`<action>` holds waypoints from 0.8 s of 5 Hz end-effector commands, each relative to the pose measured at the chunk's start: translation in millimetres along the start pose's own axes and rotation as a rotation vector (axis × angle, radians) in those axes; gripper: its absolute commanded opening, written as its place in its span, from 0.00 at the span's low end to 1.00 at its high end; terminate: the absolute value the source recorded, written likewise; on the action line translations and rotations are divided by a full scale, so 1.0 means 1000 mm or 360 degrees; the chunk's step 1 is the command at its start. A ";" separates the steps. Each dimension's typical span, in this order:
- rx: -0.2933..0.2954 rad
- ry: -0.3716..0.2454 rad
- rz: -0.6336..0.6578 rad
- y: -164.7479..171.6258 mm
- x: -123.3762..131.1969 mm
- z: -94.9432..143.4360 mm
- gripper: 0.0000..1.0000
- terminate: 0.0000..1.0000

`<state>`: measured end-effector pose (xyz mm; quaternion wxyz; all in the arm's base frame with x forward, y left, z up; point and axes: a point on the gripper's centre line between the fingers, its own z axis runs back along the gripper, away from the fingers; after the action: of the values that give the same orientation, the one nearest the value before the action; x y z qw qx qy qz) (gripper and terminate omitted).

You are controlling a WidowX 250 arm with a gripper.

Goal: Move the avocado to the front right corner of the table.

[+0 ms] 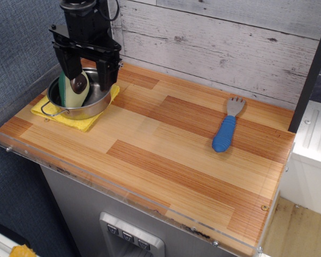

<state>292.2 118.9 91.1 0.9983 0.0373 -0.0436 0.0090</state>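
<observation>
Jaws spread wide, the gripper [89, 79] hangs over the pot [93, 107] holding the avocado [72, 92], likely light, rigid, slick plastic, best pinched across its flat sides.

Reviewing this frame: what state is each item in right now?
gripper: open, fingers not yet straddling the avocado, over the pot
avocado: propped in the pot, pit side showing, not lifted
pot: upright on the yellow cloth
yellow cloth: flat under the pot
fork: lying flat on the table, untouched
</observation>
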 end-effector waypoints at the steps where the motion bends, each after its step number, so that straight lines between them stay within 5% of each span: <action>1: 0.0173 -0.0085 0.0031 0.037 -0.006 0.024 1.00 0.00; 4: 0.0097 0.0040 0.0379 0.075 -0.010 -0.017 1.00 0.00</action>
<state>278.9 187.5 62.9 0.9905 0.0484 -0.0127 0.1278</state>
